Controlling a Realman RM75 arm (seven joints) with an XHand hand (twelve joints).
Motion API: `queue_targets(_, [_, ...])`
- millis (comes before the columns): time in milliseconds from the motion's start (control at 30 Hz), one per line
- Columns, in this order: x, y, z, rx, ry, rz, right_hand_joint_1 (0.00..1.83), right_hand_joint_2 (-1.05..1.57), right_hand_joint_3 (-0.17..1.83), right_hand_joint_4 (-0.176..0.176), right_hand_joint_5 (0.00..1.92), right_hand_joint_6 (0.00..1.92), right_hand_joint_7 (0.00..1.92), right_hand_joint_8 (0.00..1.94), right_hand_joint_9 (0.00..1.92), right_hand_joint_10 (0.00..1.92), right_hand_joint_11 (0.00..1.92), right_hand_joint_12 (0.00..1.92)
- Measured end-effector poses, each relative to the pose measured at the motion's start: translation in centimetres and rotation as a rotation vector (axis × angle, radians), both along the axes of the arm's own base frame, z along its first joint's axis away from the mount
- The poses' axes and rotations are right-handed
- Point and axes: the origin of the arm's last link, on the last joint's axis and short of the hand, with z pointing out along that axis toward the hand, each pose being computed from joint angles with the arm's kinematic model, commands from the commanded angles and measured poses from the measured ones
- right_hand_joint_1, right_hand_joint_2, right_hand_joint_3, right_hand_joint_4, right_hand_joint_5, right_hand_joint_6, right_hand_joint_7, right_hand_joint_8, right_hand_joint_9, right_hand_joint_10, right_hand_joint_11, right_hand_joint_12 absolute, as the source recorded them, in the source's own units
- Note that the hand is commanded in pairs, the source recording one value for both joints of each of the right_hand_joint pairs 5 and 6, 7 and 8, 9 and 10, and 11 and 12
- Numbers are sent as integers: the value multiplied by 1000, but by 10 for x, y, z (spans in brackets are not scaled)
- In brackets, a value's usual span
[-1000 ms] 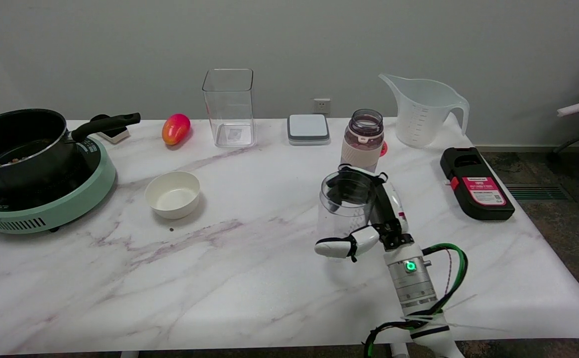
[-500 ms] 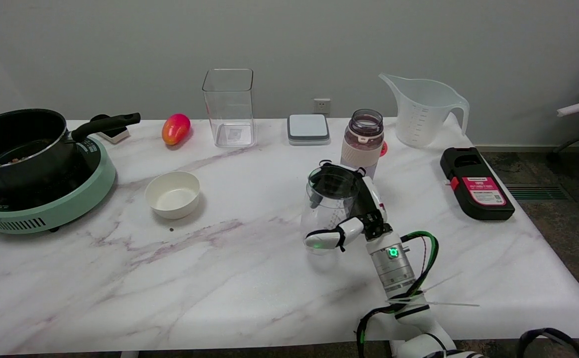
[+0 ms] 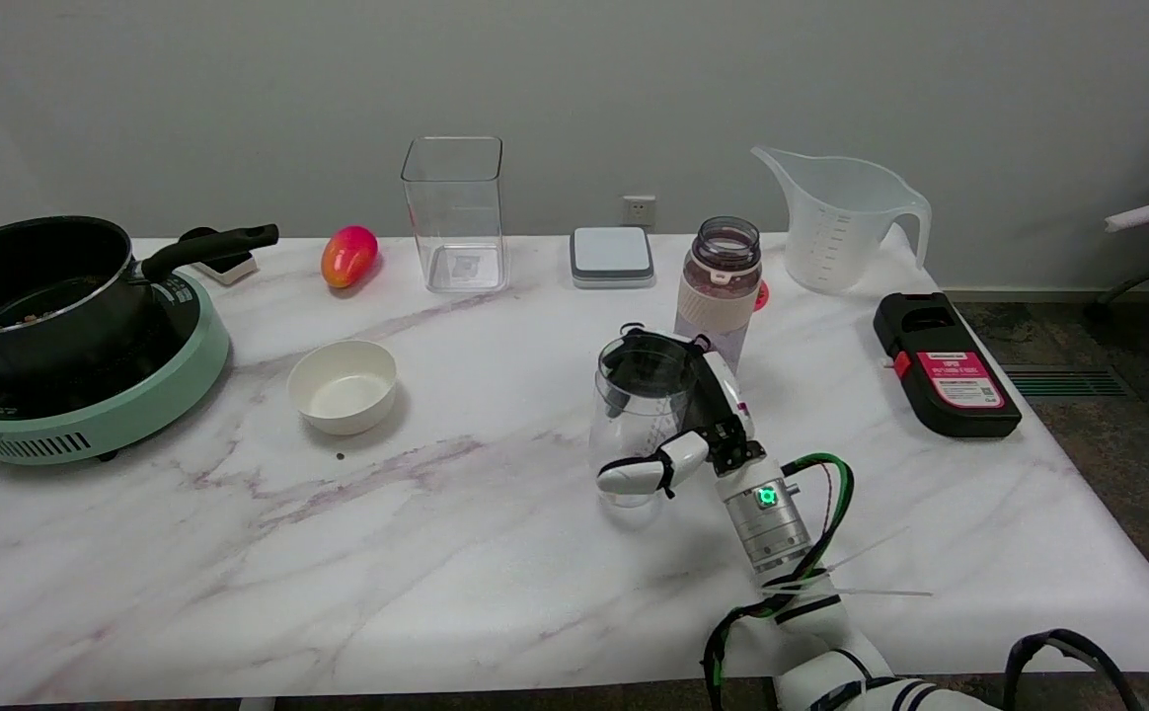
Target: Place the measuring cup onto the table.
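At the far left a black pot sits on a green hot plate, its handle pointing right. Just right of that, a small white bowl rests on the marble-patterned table. Behind it, near the wall, lie a red-orange mango and a tall clear square container.

Right of centre, the clear measuring cup stands upright in the grasp of the right hand. The fingers wrap over its rim and far side, and the white thumb lies across the front of its lower wall, so the hand sits to the cup's right and slightly nearer the camera. The cup's base is at or very close to the tabletop; whether it touches cannot be told.

Just behind the hand stands an open bottle with a white sleeve, and behind that a flat grey-and-white box. Farther right are a large translucent pitcher by the wall and a black device with a red label near the table's right edge.
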Motion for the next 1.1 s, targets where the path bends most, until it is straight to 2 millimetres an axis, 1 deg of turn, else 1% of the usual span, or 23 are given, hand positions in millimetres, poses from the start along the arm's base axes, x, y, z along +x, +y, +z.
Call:
queue_targets(200, [-3,-1,0,1,18,-3,1156,1440,476,0,1466,1466,1651,1651,1650,1650,1539,1539])
queue_targets(567, [-10,2,3,-8,43,-13,1150,1425,509,0,1476,1476,1661,1661,1636,1636,1539,1539])
queue_targets(633, [-11,3,3,-9,47,-15,1175,1320,586,0,1472,1472,1665,1665,1625,1625,1526,1526])
queue_targets(667, [-11,3,3,-9,48,-15,1192,1233,658,0,1467,1467,1669,1669,1617,1617,1513,1513])
queue_targets(733, [-12,4,3,-10,51,-16,1206,1153,721,0,1458,1458,1671,1671,1612,1612,1504,1504])
queue_targets(800, [-13,5,4,-11,53,-18,1222,1008,846,0,1439,1439,1675,1675,1608,1608,1477,1477])
queue_targets(900, [-14,6,3,-11,55,-20,1223,914,902,0,1425,1425,1674,1674,1608,1608,1435,1435])
queue_targets(1000, [-15,8,4,-12,57,-22,1227,776,1004,0,1399,1399,1671,1671,1600,1600,1388,1388])
queue_targets(1100, [-16,9,4,-13,58,-24,1246,557,1165,0,1328,1328,1653,1653,1588,1588,1354,1354])
